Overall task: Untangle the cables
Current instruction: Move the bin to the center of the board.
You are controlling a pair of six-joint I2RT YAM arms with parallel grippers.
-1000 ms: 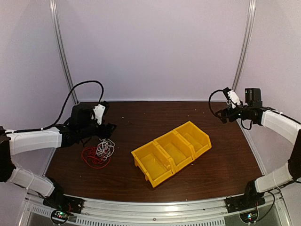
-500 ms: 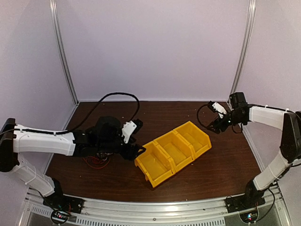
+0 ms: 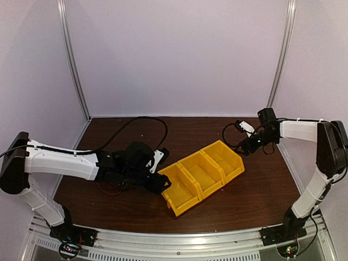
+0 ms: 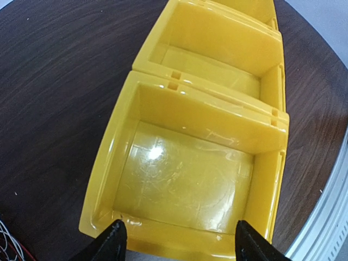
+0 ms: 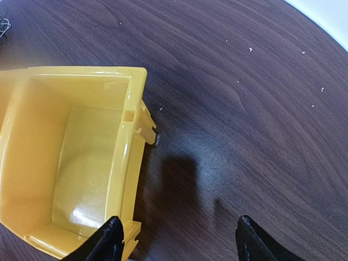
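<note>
The left gripper stands partly open. Only its two dark fingertips show at the bottom edge of the left wrist view, straddling the near wall of the yellow bins. From above, the left gripper sits at the near-left end of the yellow bins.

The cables lie almost wholly hidden under the left arm, with only a trace of red showing. In the wrist view the cables are cut off at the lower left corner: a few thin red and white strands, the rest out of frame.

The right gripper is also partly open, holding nothing, with one fingertip over the end compartment of the bins and the other over the dark table. From above, the right gripper is small and its jaws are hard to make out.
</note>
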